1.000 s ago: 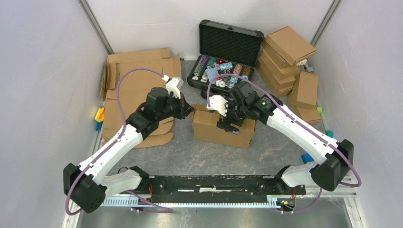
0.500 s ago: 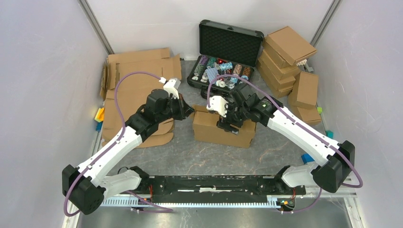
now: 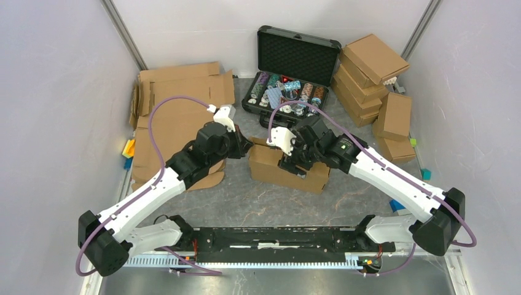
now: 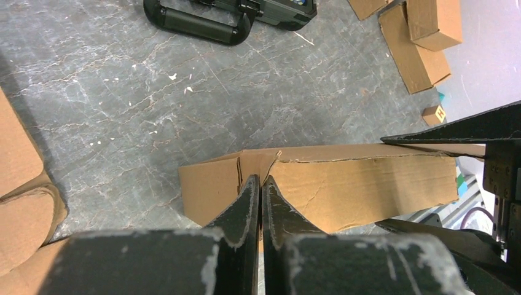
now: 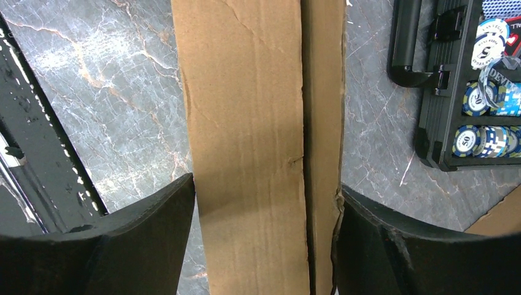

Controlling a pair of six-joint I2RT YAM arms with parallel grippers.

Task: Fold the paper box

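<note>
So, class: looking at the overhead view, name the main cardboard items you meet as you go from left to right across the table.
flat cardboard sheets → paper box → stack of folded boxes

Open grey tabletop lies between the arm bases and the paper box, with room there for a gripper to pass. Behind the box the open black case blocks the way. Stacked boxes crowd the right side, and flat cardboard sheets the left.
</note>
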